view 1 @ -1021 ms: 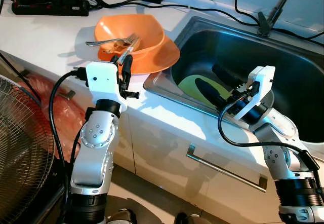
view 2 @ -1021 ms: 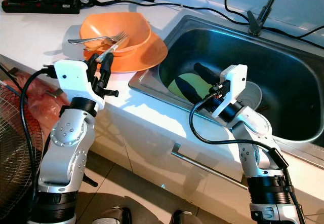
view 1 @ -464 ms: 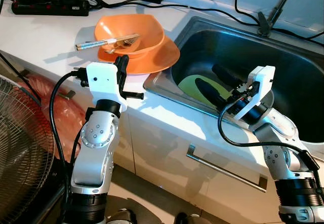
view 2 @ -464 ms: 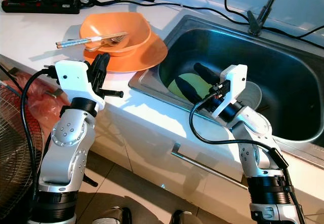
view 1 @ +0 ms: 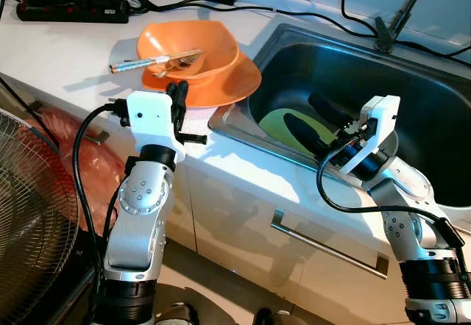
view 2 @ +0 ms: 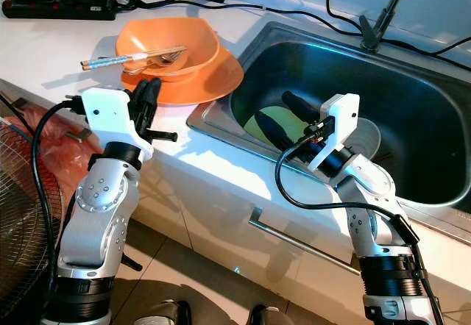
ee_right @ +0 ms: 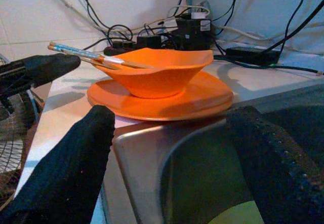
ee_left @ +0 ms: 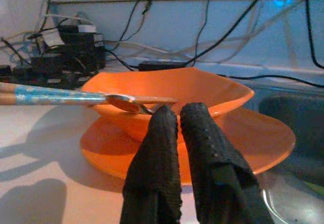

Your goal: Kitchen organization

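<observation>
An orange bowl [view 1: 197, 44] stands on an orange plate [view 1: 237, 82] on the white counter [view 1: 66, 53]. A pair of chopsticks [view 1: 147, 62] with blue-patterned ends lies across the bowl, beside a metal fork [view 1: 184, 62]. My left gripper [view 1: 178, 92] sits just short of the plate's near rim, shut with nothing in it; its fingers [ee_left: 164, 133] point at the bowl. My right gripper [view 1: 300, 109] hangs open above the steel sink [view 1: 412, 75], over a yellow-green plate [view 1: 278, 125].
A black power strip [view 1: 72, 9] and cables run along the back of the counter. The tap's base [view 1: 383, 42] stands behind the sink. A pale bowl [view 2: 369, 137] lies in the sink. A wire fan [view 1: 29, 215] and red bag [view 1: 99, 167] are at lower left.
The left gripper has let go of the chopsticks, which now lie across the bowl, and has shut. The right arm has not moved.
</observation>
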### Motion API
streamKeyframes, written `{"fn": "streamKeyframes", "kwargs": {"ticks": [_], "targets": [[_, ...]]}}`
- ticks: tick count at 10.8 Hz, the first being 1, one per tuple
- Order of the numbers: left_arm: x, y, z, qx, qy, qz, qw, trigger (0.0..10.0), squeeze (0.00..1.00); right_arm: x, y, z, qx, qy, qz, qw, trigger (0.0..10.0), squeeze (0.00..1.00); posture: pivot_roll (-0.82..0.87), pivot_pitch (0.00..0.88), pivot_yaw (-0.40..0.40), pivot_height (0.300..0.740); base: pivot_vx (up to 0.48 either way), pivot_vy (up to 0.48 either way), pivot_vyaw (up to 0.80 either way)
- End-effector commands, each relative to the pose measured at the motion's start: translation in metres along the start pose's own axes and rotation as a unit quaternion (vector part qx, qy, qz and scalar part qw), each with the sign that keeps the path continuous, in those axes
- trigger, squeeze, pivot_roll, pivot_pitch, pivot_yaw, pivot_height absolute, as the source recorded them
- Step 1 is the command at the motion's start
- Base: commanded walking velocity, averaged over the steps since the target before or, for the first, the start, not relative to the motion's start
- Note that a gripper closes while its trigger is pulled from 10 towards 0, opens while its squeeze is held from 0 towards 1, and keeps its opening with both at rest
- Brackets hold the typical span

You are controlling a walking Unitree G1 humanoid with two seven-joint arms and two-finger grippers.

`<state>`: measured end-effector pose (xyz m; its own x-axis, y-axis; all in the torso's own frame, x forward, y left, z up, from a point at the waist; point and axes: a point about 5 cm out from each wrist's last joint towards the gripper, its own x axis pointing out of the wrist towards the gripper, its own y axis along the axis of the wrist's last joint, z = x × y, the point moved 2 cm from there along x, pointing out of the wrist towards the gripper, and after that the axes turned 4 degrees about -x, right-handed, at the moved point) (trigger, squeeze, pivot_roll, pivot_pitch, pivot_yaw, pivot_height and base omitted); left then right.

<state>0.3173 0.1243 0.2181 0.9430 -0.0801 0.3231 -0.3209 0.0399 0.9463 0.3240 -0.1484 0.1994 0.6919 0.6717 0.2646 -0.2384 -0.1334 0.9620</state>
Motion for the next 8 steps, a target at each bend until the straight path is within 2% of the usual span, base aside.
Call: {"fn": "streamKeyframes", "kwargs": {"ticks": [1, 3, 6, 7, 8], "targets": [[-0.0002, 0.0019, -0.0075, 0.007, 0.023, 0.007, 1.0, 10.0, 1.0, -0.0028, 0.0018, 0.0006, -0.01, -0.002, -0.003, 1.0, 10.0, 0.0, 0.08, 0.152, -0.058, 0.74, 0.0, 0.0, 0.0], [-0.0007, 0.0063, -0.0158, 0.009, 0.041, 0.021, 0.999, 10.0, 1.0, -0.0032, 0.001, 0.0005, -0.009, -0.002, -0.004, 1.0, 10.0, 0.0, 0.09, 0.153, -0.059, 0.74, 0.0, 0.0, 0.0], [0.0003, 0.0071, -0.015, 0.005, 0.042, 0.023, 0.999, 10.0, 1.0, -0.0032, 0.0003, 0.0005, -0.01, -0.001, -0.007, 1.0, 10.0, 0.0, 0.09, 0.153, -0.059, 0.74, 0.0, 0.0, 0.0], [0.0013, 0.0065, -0.0127, 0.011, 0.032, 0.021, 0.999, 10.0, 0.75, -0.0031, 0.0001, 0.0006, -0.011, -0.001, -0.007, 1.0, 10.0, 0.0, 0.09, 0.153, -0.06, 0.74, 0.0, 0.0, 0.0], [0.0017, 0.0065, -0.0117, 0.012, 0.03, 0.021, 0.999, 10.0, 0.0, -0.0026, -0.0003, -0.0003, -0.011, 0.0, -0.007, 1.0, 10.0, 0.0, 0.09, 0.152, -0.059, 0.74, 0.0, 0.0, 0.0]]}}
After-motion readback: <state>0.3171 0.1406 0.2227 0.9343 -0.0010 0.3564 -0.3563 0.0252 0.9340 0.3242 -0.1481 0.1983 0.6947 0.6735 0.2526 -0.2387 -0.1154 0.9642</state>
